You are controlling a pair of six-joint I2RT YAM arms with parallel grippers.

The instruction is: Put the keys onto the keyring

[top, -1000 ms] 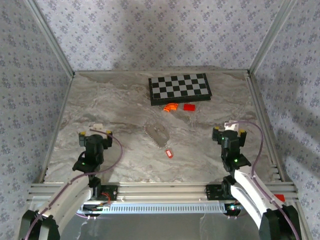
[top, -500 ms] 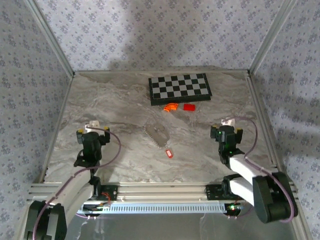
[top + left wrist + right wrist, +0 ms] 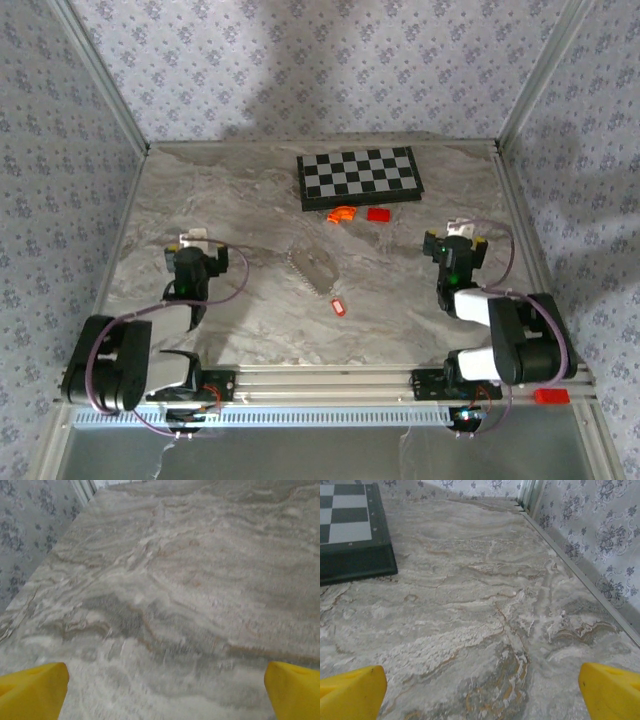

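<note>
- Left jaws and right jaws are sinking toward the worktop (image 3: 240, 200), arms folding; both are standing wide open, empty;
- keys (image 3: 338, 304) are lying just beside keyring (image 3: 312, 270), between both jaws, untouched; threading is not starting yet.

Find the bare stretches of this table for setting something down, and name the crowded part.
Bare: the far-left corner beside the chessboard; the marble between the keyring and the right hand; likewise between keyring and left hand. Crowded: the centre line, from chessboard past orange piece and red block to the key.
</note>
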